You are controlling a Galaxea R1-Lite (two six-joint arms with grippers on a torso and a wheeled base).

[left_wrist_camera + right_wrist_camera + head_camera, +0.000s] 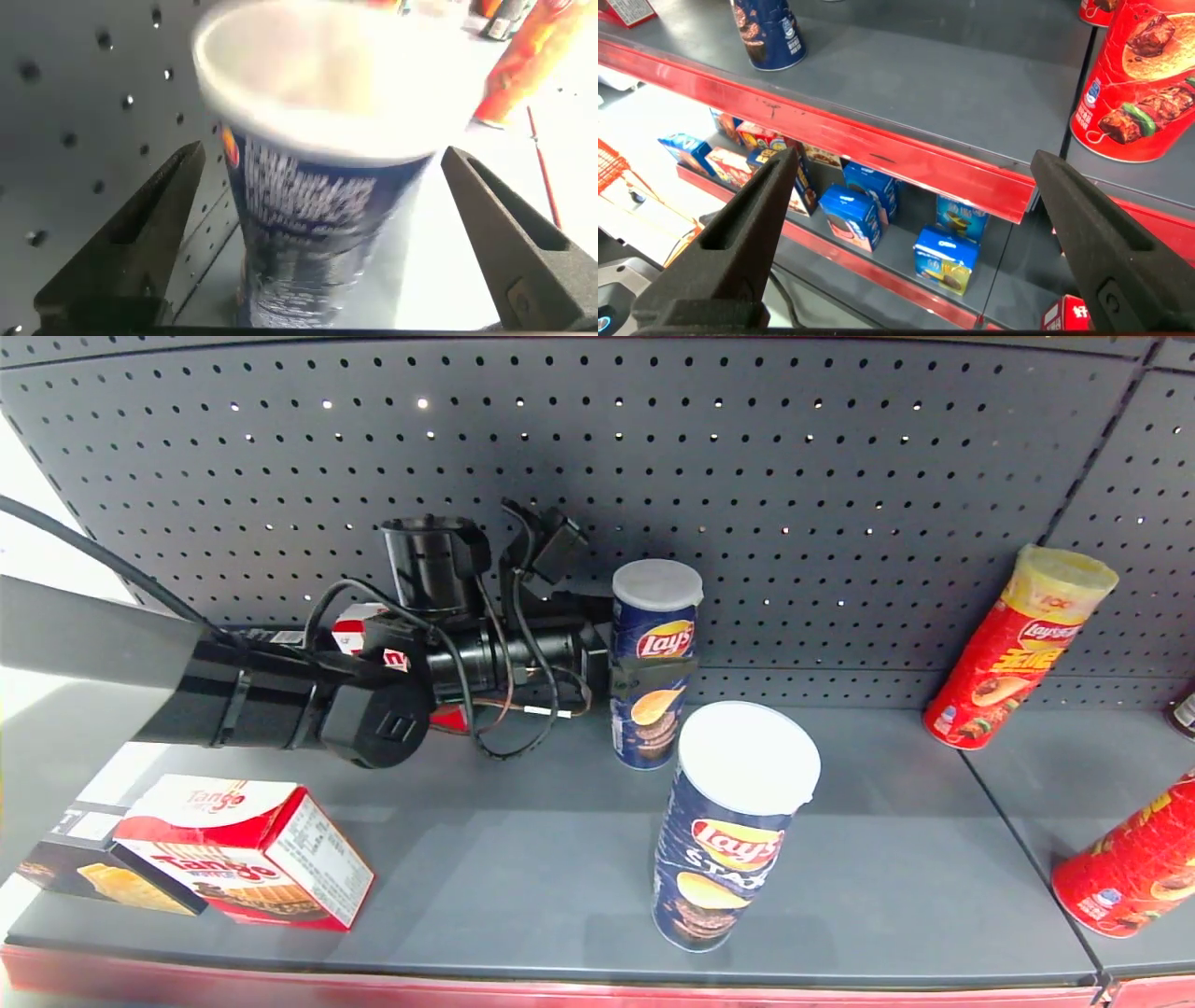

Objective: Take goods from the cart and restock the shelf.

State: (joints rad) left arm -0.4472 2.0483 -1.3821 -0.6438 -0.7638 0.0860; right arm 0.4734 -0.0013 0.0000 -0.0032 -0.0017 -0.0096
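We see our left claw (653, 677) spread wide around a blue cylindrical chip can with a white plastic lid (653, 616). The can stands upright near the back edge of the grey metal shelf (523, 840). In the left wrist view both fingers (140, 243) stand clear of the can's sides. A second, matching blue can (733, 821) stands nearer the front edge. A red-and-white cardboard wafer box (247, 849) lies at the front left corner. Our right claw (915, 159) hangs open out in front of the shelf's red front edge (878, 140).
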